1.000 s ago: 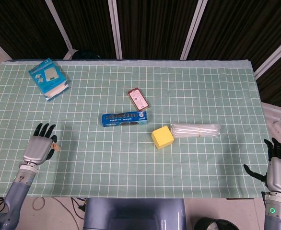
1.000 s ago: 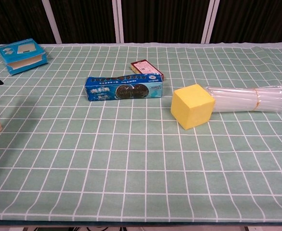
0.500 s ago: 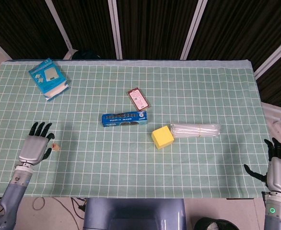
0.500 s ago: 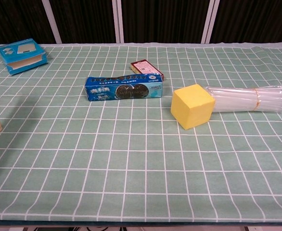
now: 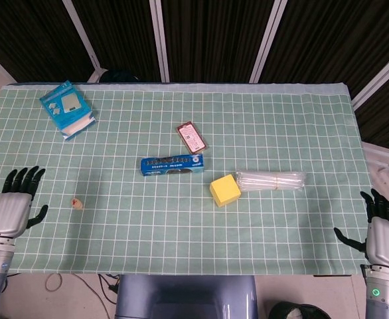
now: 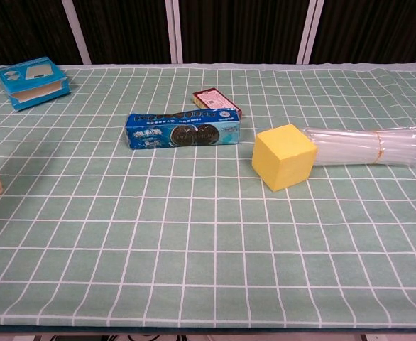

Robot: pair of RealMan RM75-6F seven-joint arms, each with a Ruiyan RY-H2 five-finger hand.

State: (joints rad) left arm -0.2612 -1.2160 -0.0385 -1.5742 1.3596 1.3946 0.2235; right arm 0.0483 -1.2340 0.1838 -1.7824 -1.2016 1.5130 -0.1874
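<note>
Left hand (image 5: 12, 206) hangs at the desk's (image 5: 181, 226) left edge, fingers spread, holding nothing. Just right of it the small peg (image 5: 77, 203) stands apart, seemingly upright on end. Right hand (image 5: 380, 236) hovers off the right edge, fingers apart and holding nothing.

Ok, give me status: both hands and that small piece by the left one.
Left hand open, holding nothing. Right hand open, at table edge. Small wooden piece upright on the cloth, apart from left hand. Nothing between them.
</note>
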